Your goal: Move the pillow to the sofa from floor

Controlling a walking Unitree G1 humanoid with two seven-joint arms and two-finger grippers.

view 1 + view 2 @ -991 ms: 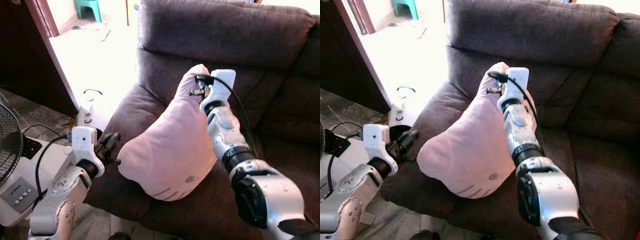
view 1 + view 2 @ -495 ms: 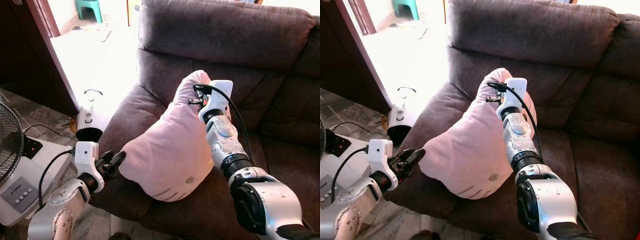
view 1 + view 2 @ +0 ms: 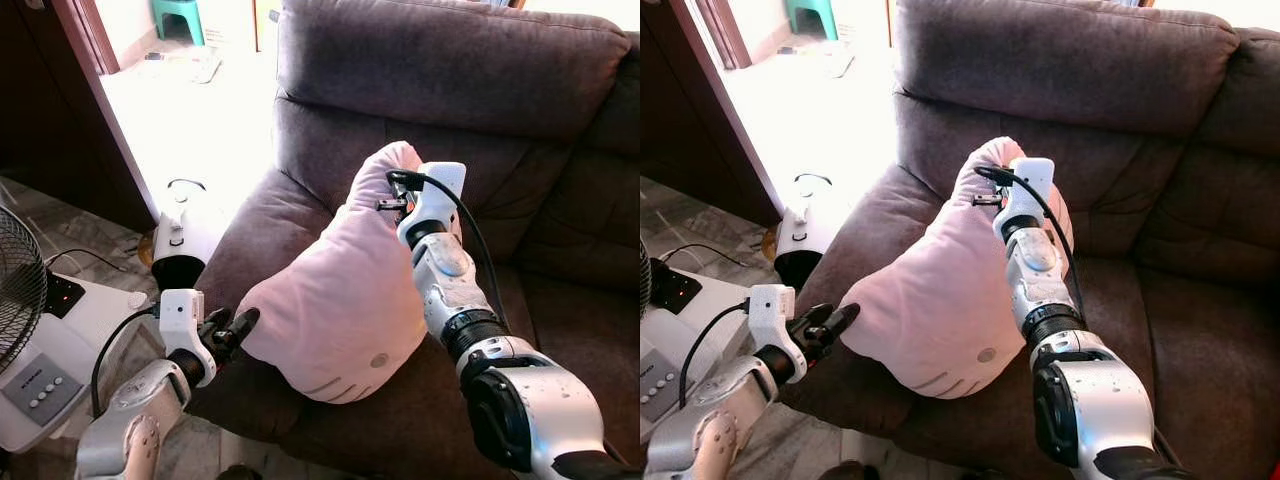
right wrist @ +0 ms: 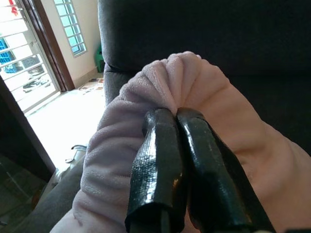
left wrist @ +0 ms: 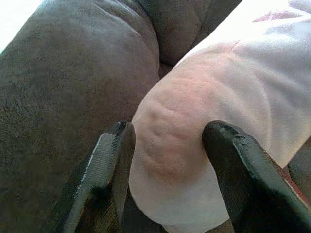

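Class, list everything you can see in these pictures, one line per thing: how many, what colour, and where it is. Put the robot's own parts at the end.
pillow: one, pale pink, resting on the sofa seat by the armrest, top corner bunched.
sofa: one, dark brown-purple, across the scene.
fan: one, black grille, at the robot's far left.
appliance: one, white with grey button panel, on the floor beside the fan.
cylindrical device: one, white with a dark end, on the floor beside the sofa's armrest.
stool: one, green, far back on the bright floor.
left gripper: one, black fingers open around the pillow's lower corner.
right gripper: one, black fingers pinching the pillow's top corner.
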